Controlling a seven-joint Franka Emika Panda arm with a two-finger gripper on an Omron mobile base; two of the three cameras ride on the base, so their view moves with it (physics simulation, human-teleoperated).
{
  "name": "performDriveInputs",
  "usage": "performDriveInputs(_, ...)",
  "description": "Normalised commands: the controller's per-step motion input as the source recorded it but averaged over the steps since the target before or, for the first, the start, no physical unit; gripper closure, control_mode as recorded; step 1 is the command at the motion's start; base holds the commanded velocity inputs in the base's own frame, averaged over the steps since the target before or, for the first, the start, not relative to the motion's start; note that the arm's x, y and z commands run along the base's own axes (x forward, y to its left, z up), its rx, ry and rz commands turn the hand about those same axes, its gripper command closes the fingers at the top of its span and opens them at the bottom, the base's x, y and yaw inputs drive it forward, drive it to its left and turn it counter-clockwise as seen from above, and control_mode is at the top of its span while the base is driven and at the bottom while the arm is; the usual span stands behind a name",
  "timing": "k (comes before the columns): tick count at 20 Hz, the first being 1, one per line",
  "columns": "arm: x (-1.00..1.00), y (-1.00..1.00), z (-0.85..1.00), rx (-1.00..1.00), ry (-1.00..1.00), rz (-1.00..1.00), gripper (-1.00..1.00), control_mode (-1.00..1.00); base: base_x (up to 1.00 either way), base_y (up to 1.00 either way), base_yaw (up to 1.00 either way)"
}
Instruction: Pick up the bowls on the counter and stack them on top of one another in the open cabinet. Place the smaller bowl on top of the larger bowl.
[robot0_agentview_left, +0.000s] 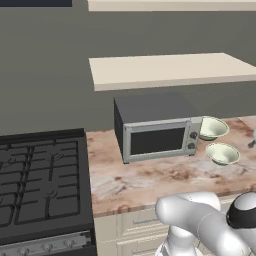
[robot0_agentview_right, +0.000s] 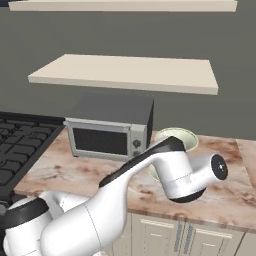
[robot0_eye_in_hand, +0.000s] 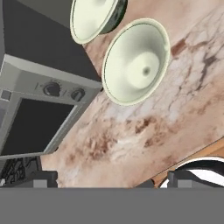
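Two pale greenish-white bowls sit on the marbled counter (robot0_agentview_left: 150, 175) right of the microwave. One bowl (robot0_agentview_left: 212, 128) (robot0_agentview_right: 176, 137) (robot0_eye_in_hand: 94, 17) stands at the microwave's far corner. The other bowl (robot0_agentview_left: 222, 153) (robot0_eye_in_hand: 135, 61) lies nearer the front, close beside the first. I cannot tell from these views which is the larger bowl and which the smaller bowl. My gripper (robot0_eye_in_hand: 113, 181) hangs open above the counter's front edge, short of the nearer bowl, with nothing between its fingertips (robot0_eye_in_hand: 43, 178). The open cabinet's lower shelf board (robot0_agentview_left: 170, 70) (robot0_agentview_right: 125, 72) is bare, above the microwave.
A grey microwave (robot0_agentview_left: 157, 132) (robot0_agentview_right: 110, 132) (robot0_eye_in_hand: 39, 78) stands on the counter left of the bowls. The black stove top (robot0_agentview_left: 40, 185) (robot0_agentview_right: 20, 140) lies further left. My arm crosses in front of the counter in the right base view. Bare counter lies in front of the microwave.
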Motion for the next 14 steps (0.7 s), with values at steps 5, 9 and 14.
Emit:
performDriveInputs(5, 0.02, 0.00, -0.28, 0.07, 0.02, 0.00, -1.00, -1.00, 0.00, 0.00, 0.00)
performDriveInputs(9, 0.03, 0.00, -0.23, 0.05, 0.02, 0.00, -1.00, -1.00, 0.00, 0.00, 0.00)
performDriveInputs(14, 0.00, 0.00, -0.15, 0.07, 0.00, 0.00, -1.00, -1.00, 0.00, 0.00, 0.00)
